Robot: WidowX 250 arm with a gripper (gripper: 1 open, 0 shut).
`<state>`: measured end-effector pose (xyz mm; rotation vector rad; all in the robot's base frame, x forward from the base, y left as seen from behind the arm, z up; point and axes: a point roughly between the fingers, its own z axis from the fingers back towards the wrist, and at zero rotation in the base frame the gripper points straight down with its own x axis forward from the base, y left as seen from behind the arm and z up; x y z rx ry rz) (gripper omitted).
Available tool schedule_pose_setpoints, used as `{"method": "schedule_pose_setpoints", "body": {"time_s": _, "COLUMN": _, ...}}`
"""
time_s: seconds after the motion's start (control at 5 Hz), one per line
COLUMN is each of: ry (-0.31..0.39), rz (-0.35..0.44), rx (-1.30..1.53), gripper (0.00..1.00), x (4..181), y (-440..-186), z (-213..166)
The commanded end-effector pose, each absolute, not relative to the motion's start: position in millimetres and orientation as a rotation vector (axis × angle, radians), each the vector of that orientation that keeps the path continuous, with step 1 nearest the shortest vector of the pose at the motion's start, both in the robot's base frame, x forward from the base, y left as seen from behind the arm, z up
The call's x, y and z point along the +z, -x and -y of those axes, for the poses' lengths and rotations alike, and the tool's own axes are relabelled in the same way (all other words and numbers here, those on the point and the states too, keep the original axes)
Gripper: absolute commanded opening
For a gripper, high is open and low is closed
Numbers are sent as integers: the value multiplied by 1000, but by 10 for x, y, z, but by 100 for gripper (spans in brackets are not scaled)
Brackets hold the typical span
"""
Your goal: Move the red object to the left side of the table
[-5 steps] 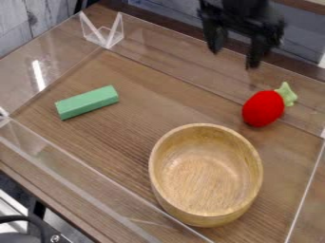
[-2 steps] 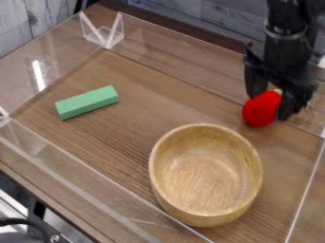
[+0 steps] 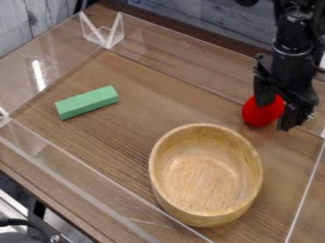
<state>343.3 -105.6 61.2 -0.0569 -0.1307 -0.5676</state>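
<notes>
Your tool (image 3: 282,102) hangs pointing straight down over the right side of the desk (image 3: 140,133), with its dark fingers (image 3: 299,114) spread wide apart. It has hold of nothing. The fingers stand on either side of the red strawberry toy (image 3: 263,111), one toward the left edge of the toy and one toward its right, and they cover the toy's upper part, so you see only the rounded red body below and between them. You cannot tell from this single view whether either finger touches the toy.

The strawberry sits on the desk near the right clear wall (image 3: 317,171), far from the left side. Just in front of it, toward the camera, stands the wooden bowl (image 3: 206,174), upright, its rim close to the toy but apart from it.

Across the desk, well apart from the toy and the bowl, a green block (image 3: 86,102) lies flat toward the left. At the back left corner you see a small clear folded stand (image 3: 102,30) by the wall.
</notes>
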Motion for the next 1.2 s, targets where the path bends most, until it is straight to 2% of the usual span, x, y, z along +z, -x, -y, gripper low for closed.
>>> {"method": "schedule_pose_setpoints", "body": {"time_s": 0.0, "ry": 52, "rz": 186, "rx": -586, "gripper": 100, "x": 779, "y": -3645, "z": 924}}
{"method": "schedule_pose_setpoints", "body": {"time_s": 0.2, "ry": 48, "rz": 174, "rx": -596, "gripper": 100, "x": 762, "y": -3723, "z": 785}}
{"method": "schedule_pose_setpoints", "body": {"time_s": 0.4, "ry": 38, "rz": 163, "rx": -573, "gripper": 100, "x": 787, "y": -3642, "z": 735}}
{"method": "schedule_pose_setpoints", "body": {"time_s": 0.6, "ry": 29, "rz": 161, "rx": -552, "gripper": 0, "x": 817, "y": -3589, "z": 750}}
{"method": "schedule_pose_setpoints", "body": {"time_s": 0.8, "ry": 25, "rz": 162, "rx": -621, "gripper": 0, "x": 765, "y": -3571, "z": 843}}
{"method": "schedule_pose_setpoints", "body": {"time_s": 1.0, "ry": 25, "rz": 162, "rx": -695, "gripper": 100, "x": 738, "y": -3555, "z": 909}}
